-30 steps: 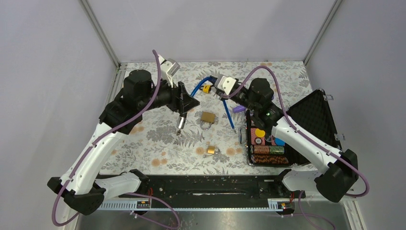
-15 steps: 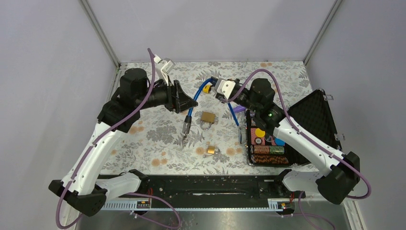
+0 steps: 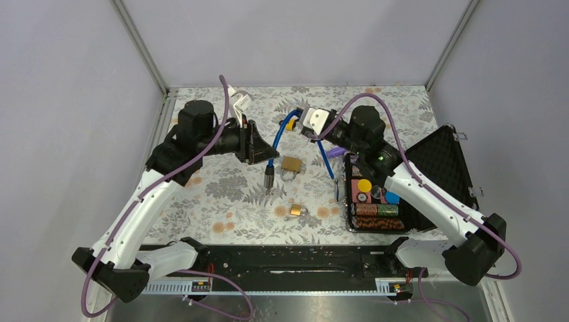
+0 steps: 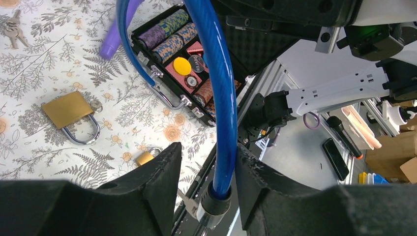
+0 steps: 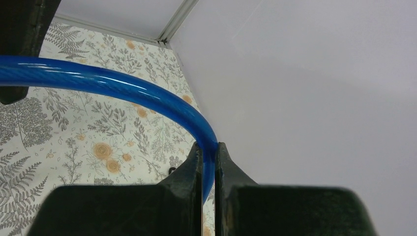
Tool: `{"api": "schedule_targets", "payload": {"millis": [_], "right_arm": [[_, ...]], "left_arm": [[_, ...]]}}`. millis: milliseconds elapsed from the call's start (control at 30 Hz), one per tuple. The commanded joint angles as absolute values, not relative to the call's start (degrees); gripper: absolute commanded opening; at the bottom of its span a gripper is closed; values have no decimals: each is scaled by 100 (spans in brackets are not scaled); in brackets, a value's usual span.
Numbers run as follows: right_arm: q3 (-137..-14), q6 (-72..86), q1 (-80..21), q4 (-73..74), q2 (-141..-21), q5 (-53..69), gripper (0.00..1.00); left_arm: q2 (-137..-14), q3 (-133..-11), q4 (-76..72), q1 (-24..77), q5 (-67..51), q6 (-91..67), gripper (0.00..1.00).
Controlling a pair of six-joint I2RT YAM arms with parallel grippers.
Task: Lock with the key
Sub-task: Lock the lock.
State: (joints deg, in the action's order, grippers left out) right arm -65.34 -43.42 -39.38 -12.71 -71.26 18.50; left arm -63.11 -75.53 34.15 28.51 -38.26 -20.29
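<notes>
A blue cable lock point(image 3: 276, 134) hangs in an arc between my two grippers above the table. My right gripper point(image 5: 209, 147) is shut on the cable point(image 5: 123, 86) at the top of its arc. My left gripper point(image 4: 209, 147) stands open around the cable point(image 4: 216, 98). The cable rests against one finger, with a gap to the other. The cable's silver end plug point(image 4: 214, 204) dangles below the left jaws. A bunch of keys point(image 4: 12, 29) lies on the floral cloth, apart from both grippers.
A large brass padlock point(image 3: 290, 164) and a small one point(image 3: 295, 210) lie on the cloth under the cable. An open black case point(image 3: 436, 168) of poker chips stands at the right. A purple-tipped object point(image 4: 110, 42) lies beside it.
My left gripper has turned, and the cable's dangling end has swung right with it, closer to the large padlock. The right gripper has kept its hold.
</notes>
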Motion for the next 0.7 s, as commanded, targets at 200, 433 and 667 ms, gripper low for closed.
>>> {"api": "schedule_targets", "payload": {"millis": [200,433,667], "right_arm": [[-7052,-4107,-3967,-1475,-7145,1717,0],[-7057,-4046,-3966,-1452,-7147,1711,0],[-7005,-3894,-3968,-1574,-7128,1656,0]], "left_arm": [[-6142,-7276,2838,2821,-4522,-1846,55],[-6134,-7225,2641,2821,-4672,-1928,44],[-6136,-7199,2429,2821,-4539,-1918,0]]}}
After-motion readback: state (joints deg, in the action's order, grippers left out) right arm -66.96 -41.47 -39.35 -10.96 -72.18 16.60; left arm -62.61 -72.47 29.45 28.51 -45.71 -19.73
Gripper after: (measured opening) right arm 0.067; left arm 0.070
